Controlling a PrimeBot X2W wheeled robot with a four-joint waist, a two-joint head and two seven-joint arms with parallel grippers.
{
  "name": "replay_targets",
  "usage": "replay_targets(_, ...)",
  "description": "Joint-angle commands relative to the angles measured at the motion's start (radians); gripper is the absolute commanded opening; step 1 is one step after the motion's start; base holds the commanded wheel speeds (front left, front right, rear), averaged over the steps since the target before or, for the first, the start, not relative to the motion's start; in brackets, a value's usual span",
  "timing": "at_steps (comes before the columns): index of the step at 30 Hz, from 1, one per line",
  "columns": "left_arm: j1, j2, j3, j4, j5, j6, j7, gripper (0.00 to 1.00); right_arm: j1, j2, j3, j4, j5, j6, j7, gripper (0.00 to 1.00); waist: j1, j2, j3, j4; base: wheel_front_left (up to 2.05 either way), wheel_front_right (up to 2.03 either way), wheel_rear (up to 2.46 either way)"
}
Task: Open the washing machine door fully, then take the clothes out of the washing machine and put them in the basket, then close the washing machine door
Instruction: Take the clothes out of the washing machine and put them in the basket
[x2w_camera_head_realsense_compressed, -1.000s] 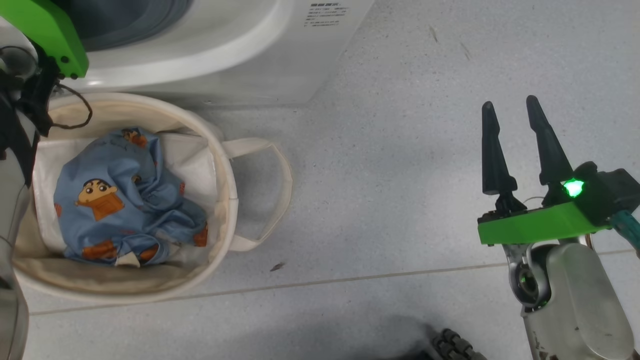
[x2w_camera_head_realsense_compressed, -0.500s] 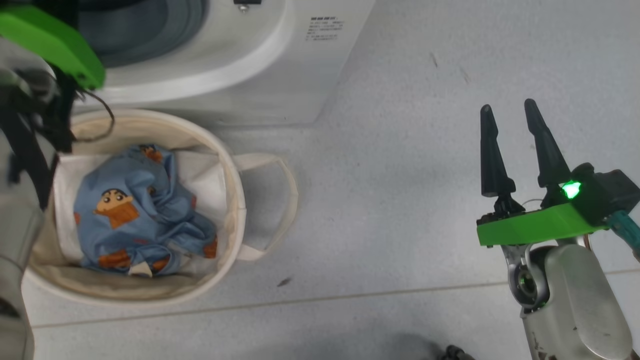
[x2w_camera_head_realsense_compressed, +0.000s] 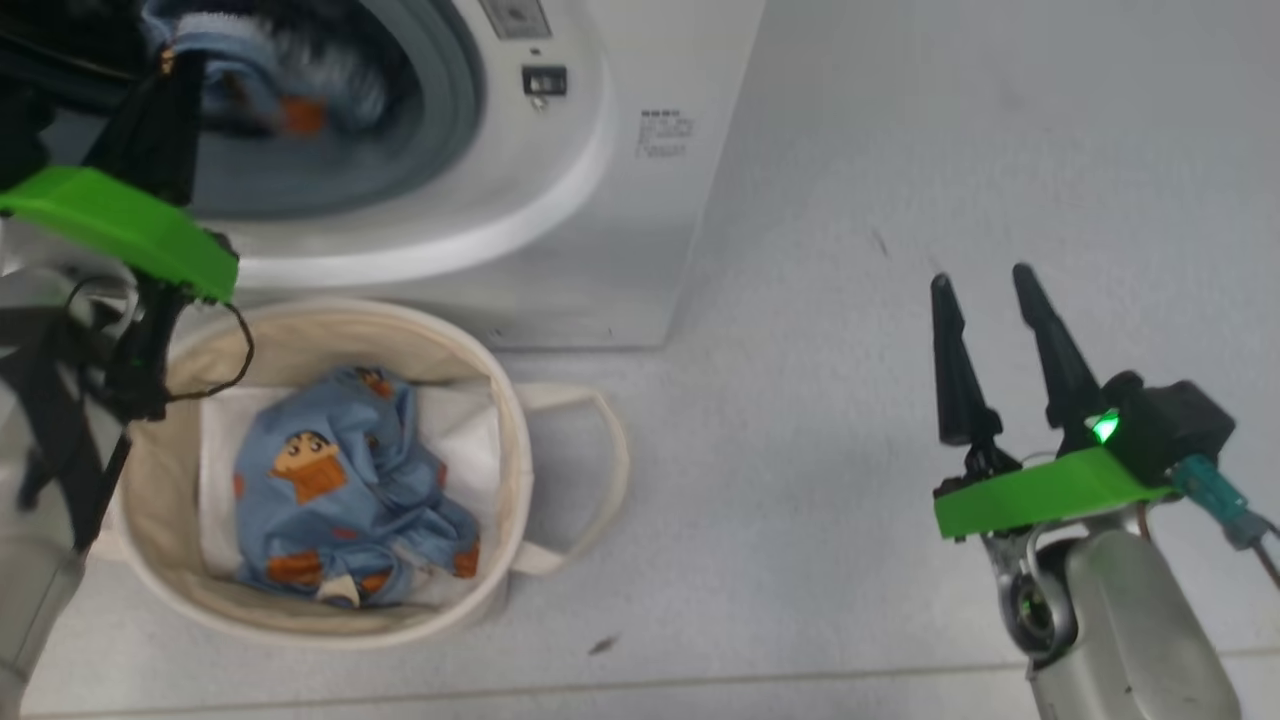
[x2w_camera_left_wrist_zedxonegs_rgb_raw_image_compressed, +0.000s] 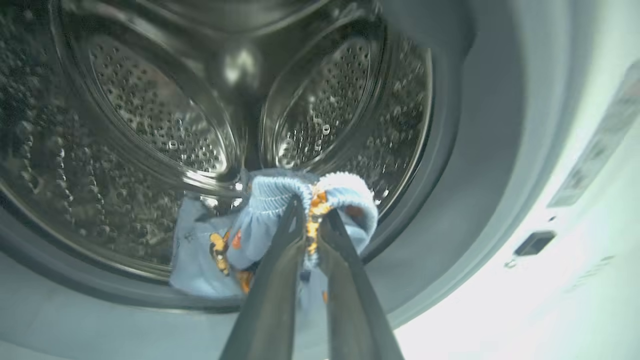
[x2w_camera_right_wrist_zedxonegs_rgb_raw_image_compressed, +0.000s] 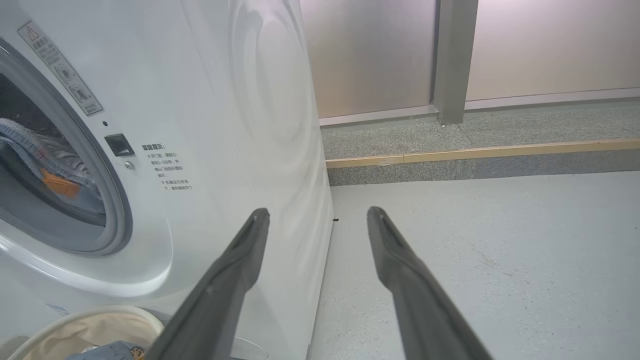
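The left fingers (x2w_camera_left_wrist_zedxonegs_rgb_raw_image_compressed: 275, 280) are clamped together on a blue garment (x2w_camera_left_wrist_zedxonegs_rgb_raw_image_compressed: 270, 210) with orange print, in the middle of the left wrist view at the mouth of the steel drum (x2w_camera_left_wrist_zedxonegs_rgb_raw_image_compressed: 150, 115). The cloth hangs down over the grey rim. The right fingers (x2w_camera_head_realsense_compressed: 955, 370) stand apart with nothing between them, at the right of the head view over bare floor (x2w_camera_head_realsense_compressed: 850, 200). The washer (x2w_camera_head_realsense_compressed: 560, 200) takes the upper left there. Just below it on the floor sits the basket (x2w_camera_head_realsense_compressed: 300, 350), with more clothes (x2w_camera_head_realsense_compressed: 340, 490) bundled inside on a white sheet (x2w_camera_head_realsense_compressed: 460, 420). The floor is pale grey and speckled, with a tile seam along the bottom edge. In the right wrist view, beyond the washer, a raised grey step (x2w_camera_right_wrist_zedxonegs_rgb_raw_image_compressed: 475, 160) edged in wood runs across, with frosted panels (x2w_camera_right_wrist_zedxonegs_rgb_raw_image_compressed: 375, 50) and a grey post (x2w_camera_right_wrist_zedxonegs_rgb_raw_image_compressed: 452, 60) above it.
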Motion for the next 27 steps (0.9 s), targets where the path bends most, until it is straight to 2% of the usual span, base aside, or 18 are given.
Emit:
replay_targets(1, 0.006, 0.06, 0.084, -0.073, 0.026, -0.006, -0.013, 0.0, 0.016, 0.004, 0.027, -0.021, 0.006, 0.001, -0.012, 1.0, 0.0, 0.0, -0.049, 0.018, 0.0, 0.0, 0.0)
replay_targets(7, 0.251, 0.046, 0.305, -0.327, 0.134, -0.001, -0.013, 0.0, 0.047, 0.004, 0.039, 0.003, 0.01, 0.001, -0.012, 1.0, 0.0, 0.0, -0.126, 0.042, 0.0, 0.0, 0.0)
replay_targets(14, 0.535, 0.009, 0.477, -0.582, 0.196, 0.028, -0.013, 0.0, 0.08, 0.004, 0.046, 0.019, 0.01, 0.001, -0.012, 1.0, 0.0, 0.0, -0.19, 0.062, 0.0, 0.0, 0.0)
replay_targets(21, 0.76, -0.035, 0.562, -0.771, 0.203, 0.053, -0.013, 0.0, 0.096, 0.002, 0.053, 0.026, 0.011, 0.001, -0.012, 1.0, 0.0, 0.0, -0.22, 0.067, 0.0, 0.0, 0.0)
replay_targets(27, 0.819, -0.061, 0.554, -0.733, 0.198, 0.037, -0.013, 0.0, 0.098, -0.007, 0.057, 0.031, 0.012, 0.001, -0.012, 1.0, 0.0, 0.0, -0.22, 0.078, 0.0, 0.0, 0.0)
